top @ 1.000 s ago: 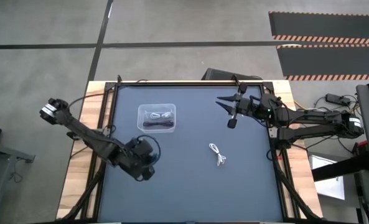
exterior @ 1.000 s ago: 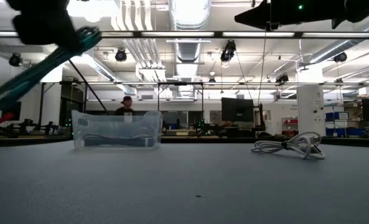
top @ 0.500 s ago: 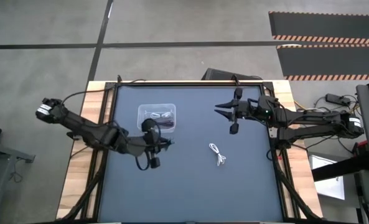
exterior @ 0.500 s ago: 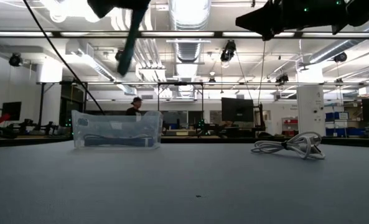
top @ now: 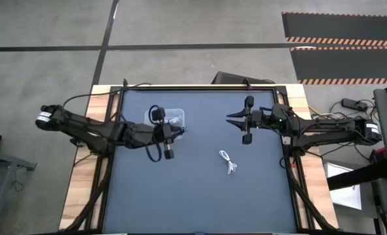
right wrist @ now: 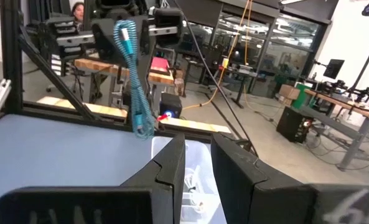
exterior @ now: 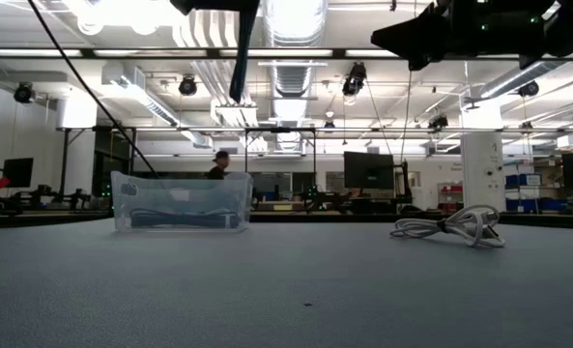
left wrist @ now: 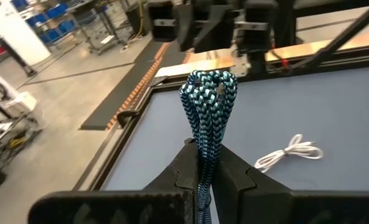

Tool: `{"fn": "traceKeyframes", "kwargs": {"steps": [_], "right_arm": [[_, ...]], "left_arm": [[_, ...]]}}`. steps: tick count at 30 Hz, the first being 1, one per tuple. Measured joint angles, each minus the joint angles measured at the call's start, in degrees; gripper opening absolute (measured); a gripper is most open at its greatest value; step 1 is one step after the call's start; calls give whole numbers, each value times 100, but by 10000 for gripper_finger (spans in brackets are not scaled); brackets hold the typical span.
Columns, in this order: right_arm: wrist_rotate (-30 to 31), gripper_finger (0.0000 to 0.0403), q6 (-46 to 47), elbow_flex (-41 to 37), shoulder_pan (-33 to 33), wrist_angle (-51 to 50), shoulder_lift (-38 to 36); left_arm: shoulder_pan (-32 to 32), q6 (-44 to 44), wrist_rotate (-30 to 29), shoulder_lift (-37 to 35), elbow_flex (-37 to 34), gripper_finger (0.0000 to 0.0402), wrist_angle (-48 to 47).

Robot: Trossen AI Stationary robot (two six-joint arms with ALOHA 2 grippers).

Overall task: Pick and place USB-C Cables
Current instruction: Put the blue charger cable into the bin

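Dark matting covers the table (top: 200,189). Nearest lies a white cable (top: 228,161), bundled and alone. Farther back, the left gripper (top: 177,132) pinches the teal cable (left wrist: 208,112), dangling above the clear box (top: 165,115), which holds other cables. Opposite, well apart, the right gripper (top: 230,117) hovers, fingers slightly parted, empty. Beyond, a person (exterior: 219,164) stands in the workshop.

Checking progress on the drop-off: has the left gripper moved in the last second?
Yes. The left gripper, shut on the teal cable, swung up the table to the clear box.
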Motion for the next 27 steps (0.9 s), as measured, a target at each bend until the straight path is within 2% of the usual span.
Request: {"fn": "traceKeyframes", "kwargs": {"steps": [7, 27], "right_arm": [[7, 68, -125, -123, 0, 1, -253], [61, 68, 72, -1040, 0, -6, -2029]], "left_arm": [[251, -7, 275, 11, 0, 8, -7], [342, -8, 310, 11, 0, 8, -6]]}}
